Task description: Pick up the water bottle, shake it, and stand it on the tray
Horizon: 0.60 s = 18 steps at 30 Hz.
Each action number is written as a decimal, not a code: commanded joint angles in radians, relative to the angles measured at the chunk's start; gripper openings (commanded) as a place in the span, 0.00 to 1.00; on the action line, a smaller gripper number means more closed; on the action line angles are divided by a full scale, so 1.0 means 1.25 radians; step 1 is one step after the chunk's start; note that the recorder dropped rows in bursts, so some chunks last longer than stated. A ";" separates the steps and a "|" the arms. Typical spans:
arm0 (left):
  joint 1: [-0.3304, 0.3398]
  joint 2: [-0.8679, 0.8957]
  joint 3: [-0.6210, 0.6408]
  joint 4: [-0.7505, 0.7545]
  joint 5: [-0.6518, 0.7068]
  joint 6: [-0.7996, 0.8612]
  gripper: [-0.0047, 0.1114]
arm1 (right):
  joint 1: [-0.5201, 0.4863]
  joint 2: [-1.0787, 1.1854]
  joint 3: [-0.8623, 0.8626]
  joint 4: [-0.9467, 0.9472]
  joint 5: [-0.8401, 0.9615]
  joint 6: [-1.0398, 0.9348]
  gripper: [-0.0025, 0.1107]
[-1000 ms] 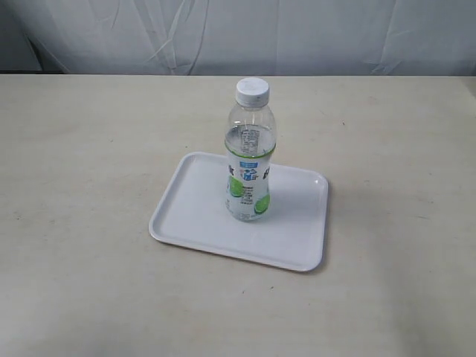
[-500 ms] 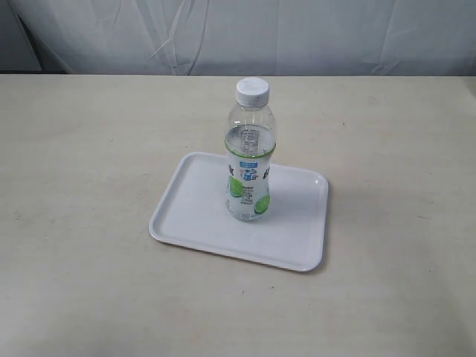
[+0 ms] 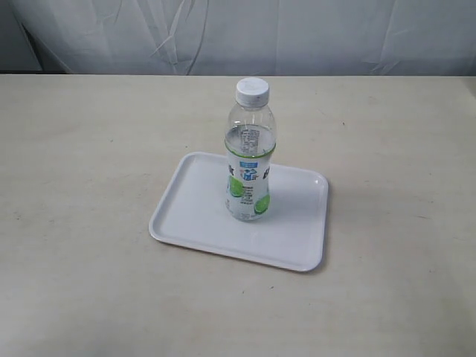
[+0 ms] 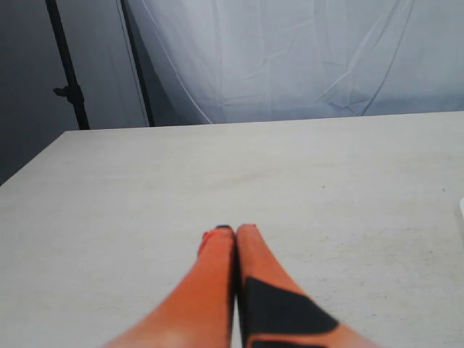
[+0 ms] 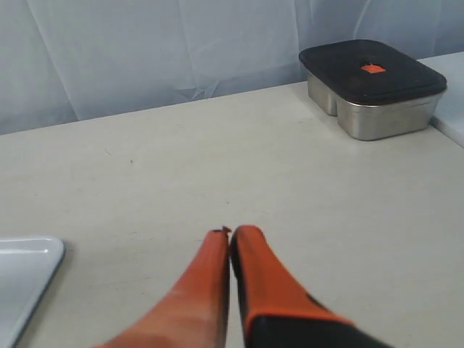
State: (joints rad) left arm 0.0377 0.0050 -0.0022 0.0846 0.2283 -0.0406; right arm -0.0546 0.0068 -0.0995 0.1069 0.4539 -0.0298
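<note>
The water bottle (image 3: 248, 152), clear with a white cap and a lime-printed label, stands upright near the middle of the white tray (image 3: 193, 201) in the exterior view. Nothing touches it. Neither arm shows in that view. My left gripper (image 4: 235, 230) is shut with its orange fingers pressed together over bare table. My right gripper (image 5: 232, 233) is shut too, with nothing between its fingers. A corner of the tray (image 5: 25, 264) shows at the edge of the right wrist view.
A metal box with a black lid (image 5: 373, 85) sits on the table far beyond my right gripper. A white curtain hangs behind the table, and a dark stand pole (image 4: 69, 69) rises by it past the table's edge.
</note>
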 commanded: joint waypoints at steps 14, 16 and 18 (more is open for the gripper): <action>0.000 -0.004 0.002 0.003 -0.003 -0.003 0.04 | -0.005 -0.005 0.080 0.009 -0.064 0.005 0.08; 0.000 -0.004 0.002 0.003 -0.003 -0.003 0.04 | -0.005 -0.005 0.080 0.009 -0.064 0.005 0.08; 0.000 -0.004 0.002 0.003 -0.003 -0.003 0.04 | -0.005 -0.005 0.080 0.009 -0.064 0.005 0.08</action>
State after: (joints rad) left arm 0.0377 0.0050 -0.0022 0.0846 0.2283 -0.0406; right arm -0.0546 0.0068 -0.0048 0.1168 0.3865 -0.0242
